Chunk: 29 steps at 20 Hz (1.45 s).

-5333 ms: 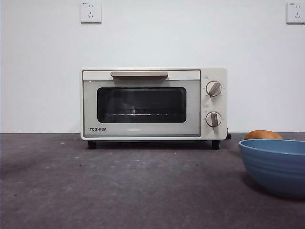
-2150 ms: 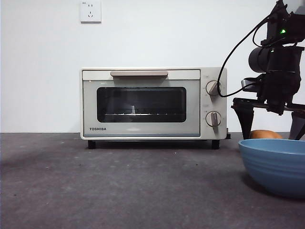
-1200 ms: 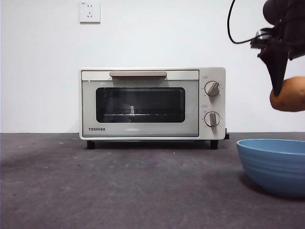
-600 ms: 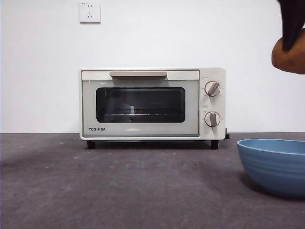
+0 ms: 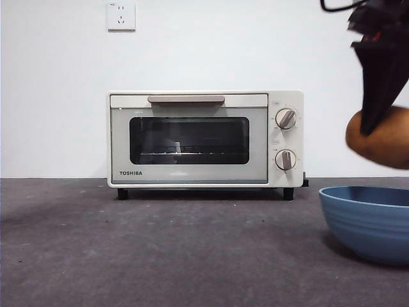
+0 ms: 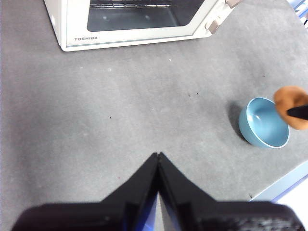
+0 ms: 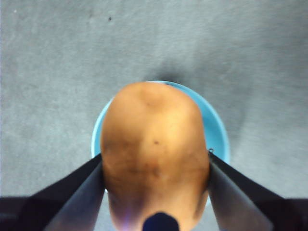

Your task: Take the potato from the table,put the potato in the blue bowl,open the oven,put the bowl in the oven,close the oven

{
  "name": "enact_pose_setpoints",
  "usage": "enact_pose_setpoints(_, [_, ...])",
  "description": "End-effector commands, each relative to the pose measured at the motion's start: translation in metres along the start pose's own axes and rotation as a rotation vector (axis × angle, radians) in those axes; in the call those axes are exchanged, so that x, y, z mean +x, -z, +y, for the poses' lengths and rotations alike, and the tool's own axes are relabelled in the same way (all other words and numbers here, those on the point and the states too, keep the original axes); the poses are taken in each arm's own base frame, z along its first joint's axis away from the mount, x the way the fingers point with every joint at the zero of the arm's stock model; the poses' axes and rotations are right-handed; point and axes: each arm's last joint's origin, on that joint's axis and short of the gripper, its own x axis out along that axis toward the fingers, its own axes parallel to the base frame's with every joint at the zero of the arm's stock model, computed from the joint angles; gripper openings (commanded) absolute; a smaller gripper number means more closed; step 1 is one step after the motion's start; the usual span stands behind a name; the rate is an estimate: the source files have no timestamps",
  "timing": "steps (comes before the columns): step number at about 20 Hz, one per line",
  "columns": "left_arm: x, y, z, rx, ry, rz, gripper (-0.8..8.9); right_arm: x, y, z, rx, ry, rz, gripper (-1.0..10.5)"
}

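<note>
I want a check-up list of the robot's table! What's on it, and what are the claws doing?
Surface: the table is dark grey and mottled.
Job's things: the potato is held in the air above the blue bowl; the oven stands at the back, door shut.
Clutter: nothing seen.
Grippers: right gripper is clamped on the potato; left gripper is shut, holding nothing, above bare table.
Cables: a black cable runs by the right arm.
Surroundings: white wall with a socket.
</note>
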Motion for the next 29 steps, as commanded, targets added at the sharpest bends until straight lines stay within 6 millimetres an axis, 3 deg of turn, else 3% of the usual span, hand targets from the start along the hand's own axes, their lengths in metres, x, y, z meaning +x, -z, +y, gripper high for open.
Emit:
enact_pose_setpoints(1, [0.001,-0.001,0.000,0.022,0.006,-0.003,-0.05,0.015,-0.001,-0.001,0.014,-0.017,0.040,0.0])
enact_pose_setpoints(9, [0.005,-0.002,0.002,0.033,0.006,0.011,-0.05,0.056,-0.007,-0.004,0.062,0.007,0.181,0.0])
enact_pose_setpoints(11, [0.006,-0.003,0.002,0.032,0.005,0.013,-0.05,0.061,-0.007,-0.004,0.065,0.009,0.203,1.0])
enact_pose_setpoints(14, [0.006,-0.003,0.002,0.031,0.006,0.013,-0.05,0.062,-0.008,-0.004,0.075,0.010,0.201,3.3])
enact_pose_setpoints(16, [0.006,-0.003,0.002,0.031,0.006,0.014,-0.05,0.062,-0.007,-0.004,0.078,0.012,0.202,3.9])
enact_pose_setpoints(29, [0.006,-0.002,0.002,0.030,0.006,0.016,-0.05,0.054,-0.006,-0.002,0.081,-0.008,0.214,3.8])
